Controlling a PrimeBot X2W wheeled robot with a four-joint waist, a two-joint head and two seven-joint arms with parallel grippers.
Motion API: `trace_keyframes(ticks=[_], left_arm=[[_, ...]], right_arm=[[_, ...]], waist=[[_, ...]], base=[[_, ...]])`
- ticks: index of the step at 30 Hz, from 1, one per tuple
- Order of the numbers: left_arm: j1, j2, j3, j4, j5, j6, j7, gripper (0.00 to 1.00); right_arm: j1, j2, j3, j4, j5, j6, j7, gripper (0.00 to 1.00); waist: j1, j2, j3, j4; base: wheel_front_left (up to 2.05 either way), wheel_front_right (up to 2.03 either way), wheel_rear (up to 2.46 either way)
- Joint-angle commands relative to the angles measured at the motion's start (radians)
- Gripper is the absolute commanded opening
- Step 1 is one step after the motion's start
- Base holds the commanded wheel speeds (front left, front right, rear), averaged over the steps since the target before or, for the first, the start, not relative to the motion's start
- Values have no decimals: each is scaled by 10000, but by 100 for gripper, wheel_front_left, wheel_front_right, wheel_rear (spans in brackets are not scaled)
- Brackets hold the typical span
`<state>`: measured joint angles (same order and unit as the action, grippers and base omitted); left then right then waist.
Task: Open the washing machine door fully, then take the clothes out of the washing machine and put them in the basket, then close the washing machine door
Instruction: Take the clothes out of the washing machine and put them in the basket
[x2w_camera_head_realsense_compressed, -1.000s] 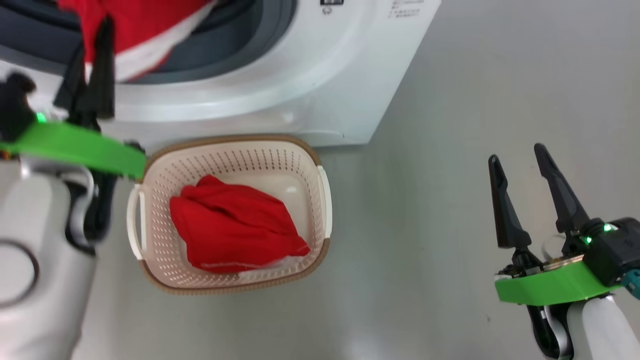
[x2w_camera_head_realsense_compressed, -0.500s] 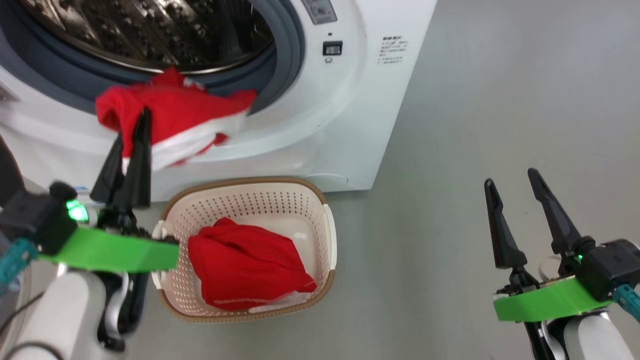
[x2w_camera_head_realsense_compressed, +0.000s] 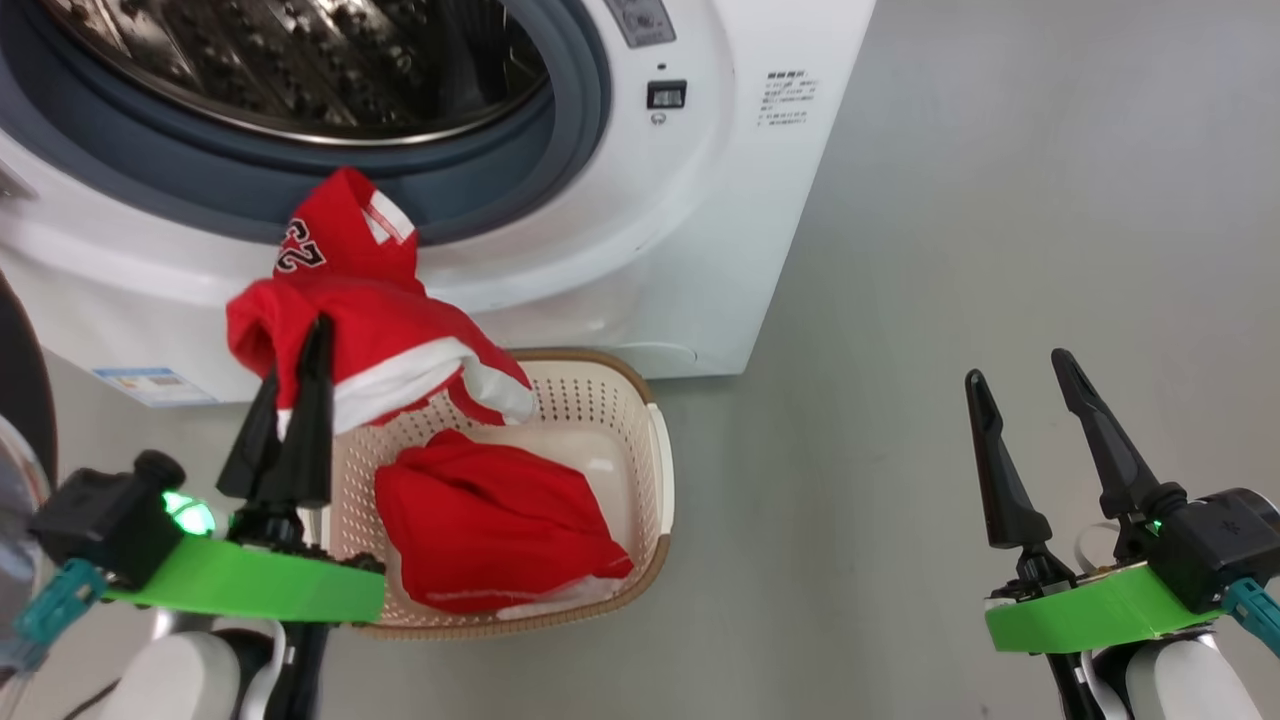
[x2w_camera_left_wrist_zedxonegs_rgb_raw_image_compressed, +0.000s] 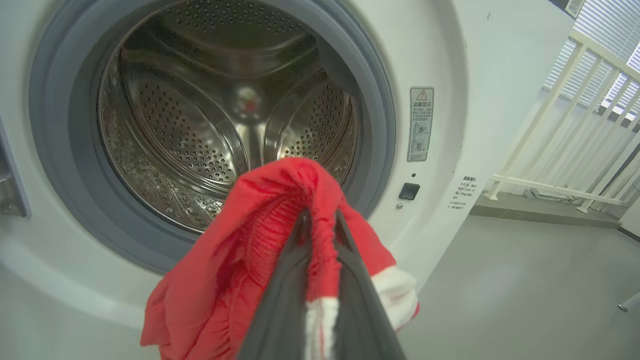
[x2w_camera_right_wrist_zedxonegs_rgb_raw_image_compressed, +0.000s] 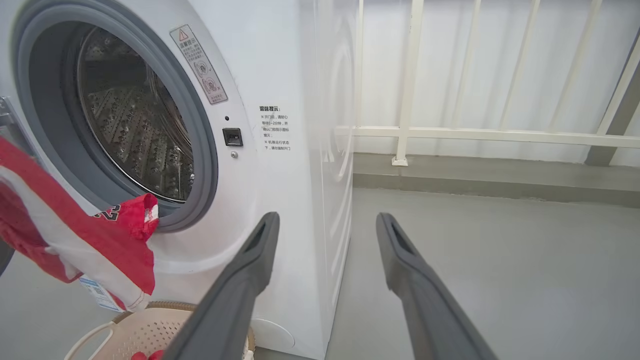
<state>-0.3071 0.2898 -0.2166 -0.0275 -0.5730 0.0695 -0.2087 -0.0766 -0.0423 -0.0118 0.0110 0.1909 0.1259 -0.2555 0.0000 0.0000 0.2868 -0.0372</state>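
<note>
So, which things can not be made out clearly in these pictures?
Washing machine door: head view, cut off by the left edge; how far open is unclear.
Drum, lower front: left wrist view, hidden by the red garment in the left gripper.
Basket, near-left corner: head view, behind the gripper's green mount.
Printed notice: head view, too small to read.

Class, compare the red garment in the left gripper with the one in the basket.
The held garment hangs from the shut left gripper above the basket; the basket garment lies bundled inside. The held garment shows a number; the basket garment shows none. Both are red, white-trimmed.
</note>
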Motion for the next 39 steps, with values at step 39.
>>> trace_keyframes(ticks=[39], left_arm=[[-4945, -542, -813, 11206, -832, -1793, 1133, 4]], right_arm=[[-1423, -79, 657, -494, 699, 48, -63, 100]], waist=[[0, 0, 3960, -1323]], base=[[0, 0, 0]])
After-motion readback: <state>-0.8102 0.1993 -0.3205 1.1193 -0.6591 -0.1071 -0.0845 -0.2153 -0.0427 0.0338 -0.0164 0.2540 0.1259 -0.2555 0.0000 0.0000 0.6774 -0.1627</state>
